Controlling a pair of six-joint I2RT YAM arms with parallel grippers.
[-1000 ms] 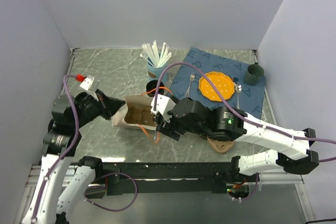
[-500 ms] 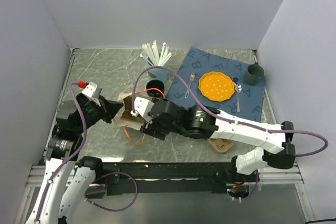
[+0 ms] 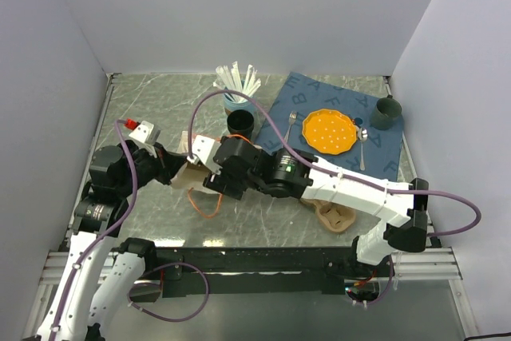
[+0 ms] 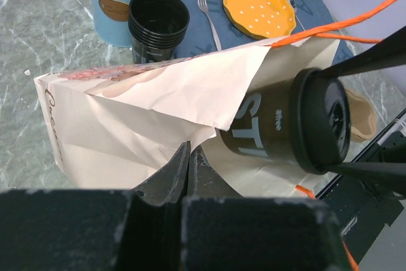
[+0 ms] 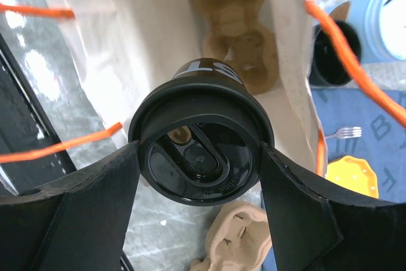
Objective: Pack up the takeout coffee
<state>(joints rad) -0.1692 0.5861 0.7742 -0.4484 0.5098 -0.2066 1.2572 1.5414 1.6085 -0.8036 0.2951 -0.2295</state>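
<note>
Item: takeout coffee (image 5: 202,157), cylindrical black cup with glossy plastic lid, is clasped between the fingers of the right gripper (image 5: 200,152), half inside the creased paper bag (image 4: 127,125). The bag's edge is pinched tight by the left gripper (image 4: 188,160).

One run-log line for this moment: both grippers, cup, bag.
left gripper: shut on paper bag edge | right gripper: shut on coffee cup | cup: bottom inside bag mouth, lid end outside
</note>
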